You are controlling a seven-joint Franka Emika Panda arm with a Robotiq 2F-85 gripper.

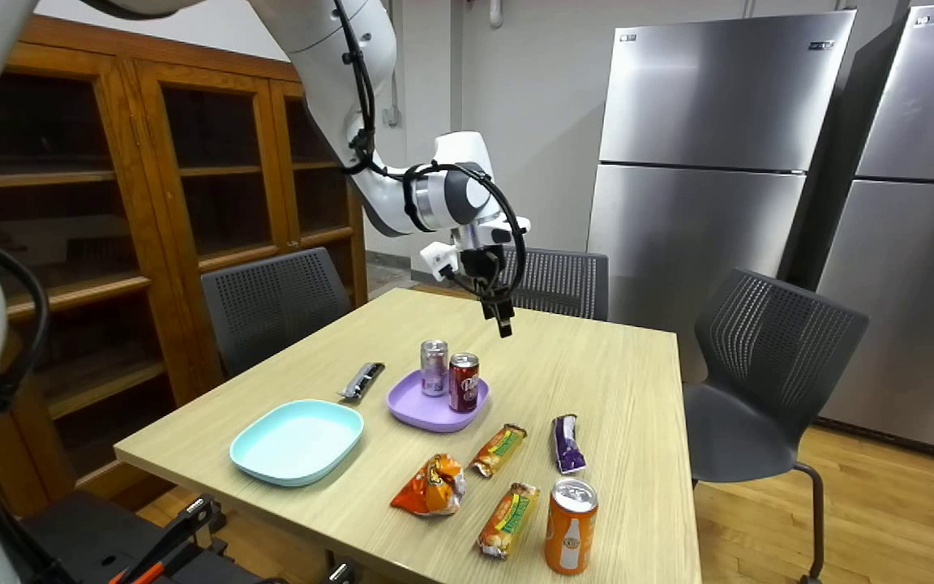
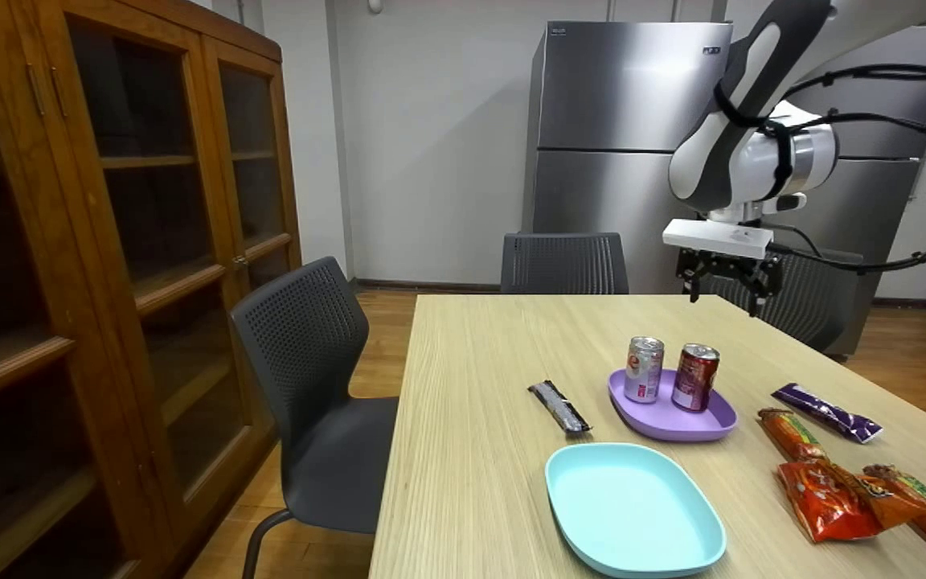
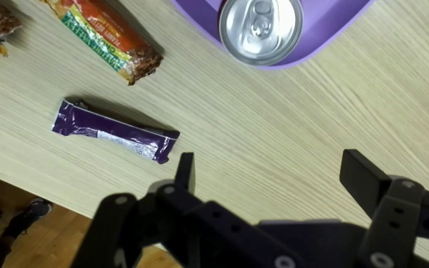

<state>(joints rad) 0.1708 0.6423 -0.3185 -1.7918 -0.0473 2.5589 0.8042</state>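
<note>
Above and left of the claw (image 3: pixel 270 173) in the wrist view, a purple-wrapped bar (image 3: pixel 116 130) is seen – likely light, slick, crushable, best pinched mid-length; ahead, a can (image 3: pixel 261 31), presumably stiff, is best held round its sides – while the arm (image 1: pixel 333 97) is stretched over the table (image 3: pixel 237 111), claw wide, empty, pointed down

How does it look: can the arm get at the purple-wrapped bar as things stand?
Probably yes: the end effector hangs open and empty, and the purple-wrapped bar lies uncovered on the table, apart from the nearest granola bar.
</note>
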